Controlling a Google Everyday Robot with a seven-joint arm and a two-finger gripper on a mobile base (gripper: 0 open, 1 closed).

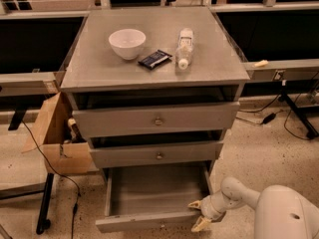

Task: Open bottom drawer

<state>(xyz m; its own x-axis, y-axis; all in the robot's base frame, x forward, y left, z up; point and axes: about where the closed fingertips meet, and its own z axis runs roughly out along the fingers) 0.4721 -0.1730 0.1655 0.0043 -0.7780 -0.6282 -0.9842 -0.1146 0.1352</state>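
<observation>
So the narrow grey flat-fronted bottom drawer point(144, 222) is sitting pulled well out at the foot of the grey metal cabinet point(94, 71). The robot's white two-finger gripper point(198, 215) is low at the drawer's front right corner. Its yellowish fingertips point(194, 204) are spread apart, one on each side of the front panel.

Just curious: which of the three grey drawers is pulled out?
The bottom drawer, lowest, slid far out with its inside showing. The top drawer and middle drawer sit nearly shut. The gripper is by the bottom drawer's front right corner.
</observation>
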